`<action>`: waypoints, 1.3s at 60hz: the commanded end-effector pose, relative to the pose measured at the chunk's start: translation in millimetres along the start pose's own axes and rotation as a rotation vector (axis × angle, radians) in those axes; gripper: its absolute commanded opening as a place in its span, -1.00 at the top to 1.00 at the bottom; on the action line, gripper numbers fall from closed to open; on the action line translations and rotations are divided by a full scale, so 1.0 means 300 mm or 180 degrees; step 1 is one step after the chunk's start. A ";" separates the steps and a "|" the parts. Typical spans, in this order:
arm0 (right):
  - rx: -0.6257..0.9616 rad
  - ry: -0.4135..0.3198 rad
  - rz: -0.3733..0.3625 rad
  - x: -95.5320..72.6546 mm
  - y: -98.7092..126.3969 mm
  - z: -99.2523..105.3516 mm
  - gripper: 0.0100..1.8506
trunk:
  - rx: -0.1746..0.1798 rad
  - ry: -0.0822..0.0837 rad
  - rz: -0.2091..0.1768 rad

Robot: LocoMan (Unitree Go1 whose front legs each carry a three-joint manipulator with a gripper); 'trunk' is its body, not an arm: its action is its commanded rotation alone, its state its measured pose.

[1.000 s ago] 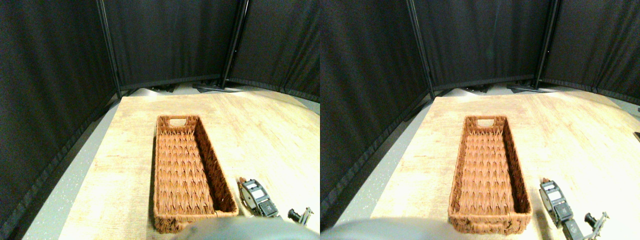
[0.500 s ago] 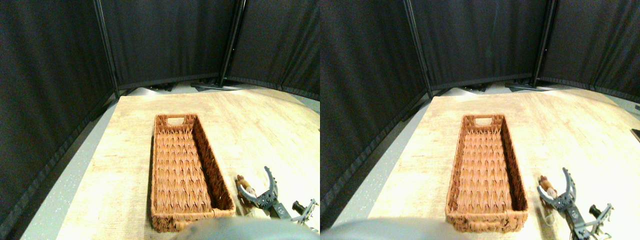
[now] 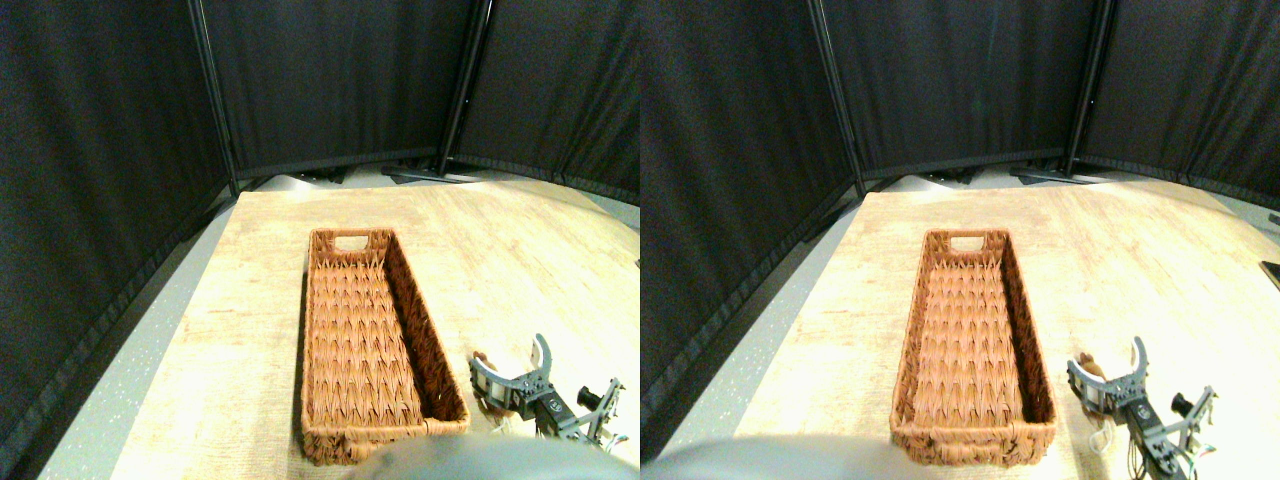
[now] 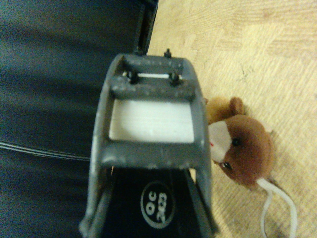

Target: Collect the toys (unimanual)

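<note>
- Work surface: a light wooden tabletop (image 3: 250,330), enclosed at the back and left by black fabric screens (image 3: 100,150) on dark poles.
- Container: a long rectangular brown wicker basket (image 3: 318,330) lies lengthwise on the tabletop, with a cut-out handle slot in its far end wall. Its woven floor shows bare.
- Right manipulator: the dark grey two-jaw right gripper (image 3: 512,363) reaches in from the lower right and sits low over the tabletop, just to the right of the basket's near end.
- Jaw state: the two curved jaws stand spread wide apart in a fork. Nothing is clamped between them.
- Task object: a small brown plush toy animal (image 3: 486,364) with a white face patch, dark eyes and a white string loop lies on the tabletop outside the basket, between the basket's right wall and the gripper.
- Relation: in the wrist view the plush toy (image 4: 242,146) lies right beside the dark open jaw frame (image 4: 148,148), its face at the frame's edge. Actual contact cannot be confirmed.
</note>
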 end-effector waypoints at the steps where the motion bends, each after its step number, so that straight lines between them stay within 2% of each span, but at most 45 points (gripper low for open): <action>1: -0.0014 -0.0020 0.0085 0.014 0.000 0.005 0.08 | -0.0073 0.0006 0.0003; 4: -0.0029 -0.0140 -0.0002 0.022 -0.025 0.010 0.05 | -0.0073 0.0006 0.0003; 17: -0.0048 -0.0396 -0.0186 0.037 -0.095 0.027 0.06 | -0.0061 0.0021 0.0008; 24: 0.0002 -0.0463 -0.0248 0.050 -0.123 0.039 0.07 | -0.0059 0.0032 0.0004; 32: 0.0082 -0.0437 -0.0358 0.057 -0.158 0.044 0.15 | -0.0060 0.0042 0.0000; 37: 0.0082 -0.0439 -0.0370 0.063 -0.183 0.050 0.11 | -0.0061 0.0047 0.0003; 43: 0.0055 -0.0473 -0.0383 0.073 -0.198 0.053 0.28 | -0.0064 0.0049 0.0017; 44: -0.0004 -0.0531 -0.0371 0.073 -0.201 0.051 0.42 | -0.0065 0.0051 0.0020; 46: -0.0042 -0.0548 -0.0361 0.074 -0.202 0.050 0.48 | -0.0064 0.0052 0.0022; 47: -0.0158 -0.0588 -0.0338 0.076 -0.202 0.049 0.62 | -0.0062 0.0051 0.0022; 49: -0.0500 -0.0742 -0.0301 0.081 -0.198 0.043 0.92 | -0.0061 0.0053 0.0020; 50: -0.0560 -0.0810 -0.0296 0.081 -0.196 0.041 0.95 | -0.0061 0.0055 0.0018; 53: -0.0451 -0.0944 -0.0318 0.081 -0.188 0.037 0.95 | -0.0062 0.0052 0.0017; 55: -0.0598 -0.0998 -0.0281 0.079 -0.178 0.037 0.95 | -0.0056 0.0052 0.0020; 63: -0.0724 -0.1152 -0.0013 0.077 -0.127 0.041 0.95 | -0.0057 0.0049 0.0020; 65: -0.0679 -0.1145 0.0014 0.075 -0.114 0.042 0.95 | -0.0056 0.0038 0.0019; 68: -0.0336 -0.1032 0.0110 0.078 -0.093 0.045 0.95 | -0.0055 0.0041 0.0018; 72: -0.0595 -0.0915 0.0226 0.087 -0.053 0.050 0.95 | -0.0058 0.0028 0.0020; 78: -0.0565 -0.0957 0.0241 0.092 -0.010 0.050 0.95 | -0.0060 0.0018 0.0022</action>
